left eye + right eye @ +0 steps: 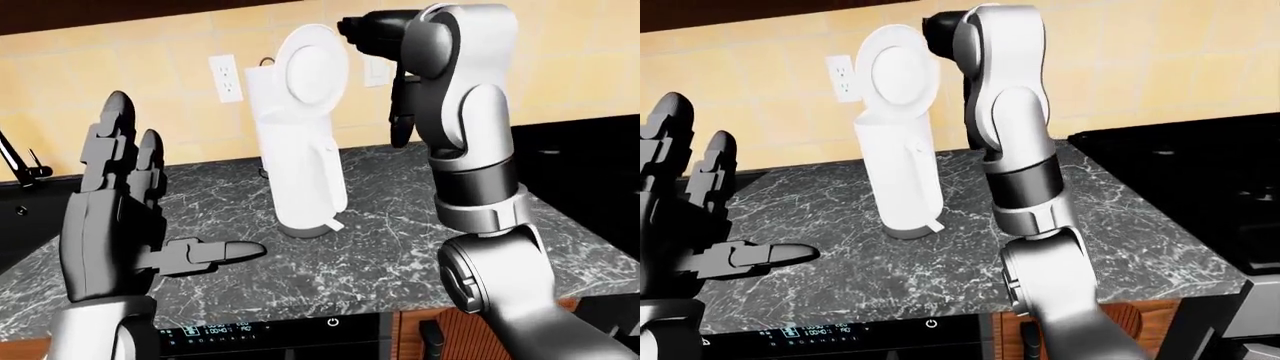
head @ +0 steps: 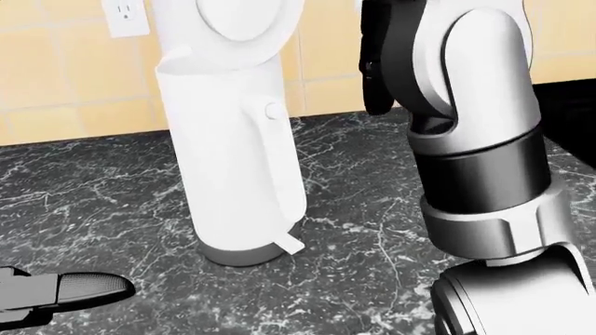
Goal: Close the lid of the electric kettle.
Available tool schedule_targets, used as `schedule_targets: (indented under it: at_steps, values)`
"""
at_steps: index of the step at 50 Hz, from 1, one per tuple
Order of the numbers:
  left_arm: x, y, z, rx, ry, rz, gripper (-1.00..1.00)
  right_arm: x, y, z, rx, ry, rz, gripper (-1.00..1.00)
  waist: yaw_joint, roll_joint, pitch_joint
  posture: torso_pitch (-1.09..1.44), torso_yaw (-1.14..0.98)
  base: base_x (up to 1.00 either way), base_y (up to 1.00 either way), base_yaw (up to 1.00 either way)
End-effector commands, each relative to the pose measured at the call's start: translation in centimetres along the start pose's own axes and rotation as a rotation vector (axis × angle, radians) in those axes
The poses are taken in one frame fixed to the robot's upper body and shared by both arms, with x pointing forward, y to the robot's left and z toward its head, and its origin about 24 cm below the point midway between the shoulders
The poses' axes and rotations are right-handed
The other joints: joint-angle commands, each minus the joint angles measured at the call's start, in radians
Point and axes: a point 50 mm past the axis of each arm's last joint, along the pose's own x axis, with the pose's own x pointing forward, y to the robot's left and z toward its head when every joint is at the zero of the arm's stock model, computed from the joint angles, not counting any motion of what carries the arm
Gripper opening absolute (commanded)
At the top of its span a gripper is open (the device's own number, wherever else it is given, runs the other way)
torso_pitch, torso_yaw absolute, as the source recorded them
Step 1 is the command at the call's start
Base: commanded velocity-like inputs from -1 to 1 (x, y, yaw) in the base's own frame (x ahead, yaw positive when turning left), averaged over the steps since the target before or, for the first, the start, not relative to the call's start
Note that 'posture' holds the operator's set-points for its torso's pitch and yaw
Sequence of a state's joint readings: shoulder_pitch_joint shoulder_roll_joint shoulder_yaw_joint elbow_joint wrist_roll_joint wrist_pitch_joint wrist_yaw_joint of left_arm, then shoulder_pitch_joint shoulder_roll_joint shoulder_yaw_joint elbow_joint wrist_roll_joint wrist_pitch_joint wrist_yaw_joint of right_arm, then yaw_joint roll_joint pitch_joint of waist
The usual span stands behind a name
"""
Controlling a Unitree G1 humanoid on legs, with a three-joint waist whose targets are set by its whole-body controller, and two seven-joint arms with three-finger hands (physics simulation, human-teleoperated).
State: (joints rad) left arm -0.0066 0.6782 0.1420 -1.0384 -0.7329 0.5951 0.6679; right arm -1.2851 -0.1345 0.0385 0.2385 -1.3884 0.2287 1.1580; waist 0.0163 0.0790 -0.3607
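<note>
This is a home kitchen, rendered in simulation. A dark marble-patterned surface (image 1: 400, 225) with white veins runs along a wall of pale yellow tiles (image 1: 560, 67), where a white power outlet (image 1: 226, 77) is set. A white electric kettle (image 1: 300, 142) stands on the surface. At the right of the right-eye view lies a black stove top (image 1: 1200, 180). Below the surface edge, an appliance control panel (image 1: 260, 328) shows a lit display and a power symbol.

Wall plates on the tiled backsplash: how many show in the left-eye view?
2. An outlet sits left of the white kettle; a second plate shows right of the raised lid, partly covered by the right arm. More may be hidden.
</note>
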Motion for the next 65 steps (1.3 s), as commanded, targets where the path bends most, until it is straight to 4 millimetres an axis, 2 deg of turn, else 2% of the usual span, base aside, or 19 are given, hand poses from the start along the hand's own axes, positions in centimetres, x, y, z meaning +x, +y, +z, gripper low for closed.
schedule_targets:
  at_steps: [1,3,9,13,23,31,42,47,55,65]
  values:
    - [0.1,0.2,0.9,0.005,-0.060,0.014,1.00,-0.8,-1.2,0.4,-0.011,-0.009,-0.071,1.00,0.000,0.001,0.001,-0.61,0.00,0.00,0.00,0.00]
    - [0.2,0.3,0.9,0.008,-0.062,0.015,1.00,-0.7,-1.4,0.9,0.027,-0.022,-0.076,1.00,0.000,0.001,0.000,-0.61,0.00,0.00,0.00,0.00]
    - [0.1,0.2,0.8,0.006,-0.060,0.015,1.00,-0.6,-1.2,2.0,-0.004,-0.033,-0.070,1.00,-0.002,0.004,-0.001,-0.61,0.00,0.00,0.00,0.00]
    - [0.1,0.3,0.9,0.003,-0.060,0.017,1.00,-0.7,0.2,3.6,-0.014,-0.062,-0.055,1.00,-0.004,0.007,-0.002,-0.61,0.00,0.00,0.00,0.00]
    - [0.1,0.3,0.9,-0.001,-0.062,0.016,1.00,-0.4,2.4,5.5,-0.013,-0.089,-0.024,1.00,-0.018,0.021,-0.010,-0.61,0.00,0.00,0.00,0.00]
    - [0.2,0.2,1.0,-0.005,-0.064,0.015,1.00,-0.4,1.8,6.5,-0.021,-0.107,-0.030,1.00,-0.026,0.024,-0.010,-0.61,0.00,0.00,0.00,0.00]
    - [0.2,0.3,1.2,-0.011,-0.067,0.015,1.00,-1.5,1.3,8.5,-0.037,-0.142,-0.037,1.00,-0.037,0.032,-0.007,-0.61,0.00,0.00,0.00,0.00]
    - [0.2,0.3,1.2,-0.017,-0.070,0.013,1.00,-1.2,1.5,9.2,-0.038,-0.148,-0.038,1.00,-0.041,0.032,-0.009,-0.61,0.00,0.00,0.00,0.00]
    - [0.2,0.3,1.3,-0.025,-0.075,0.012,1.00,-1.6,2.7,11.5,-0.052,-0.181,-0.026,1.00,-0.042,0.035,-0.008,-0.61,0.00,0.00,0.00,0.00]
    - [0.1,0.2,1.2,-0.029,-0.074,0.006,1.00,-1.5,3.2,11.8,-0.046,-0.187,-0.023,1.00,-0.029,0.028,-0.005,-0.61,0.00,0.00,0.00,0.00]
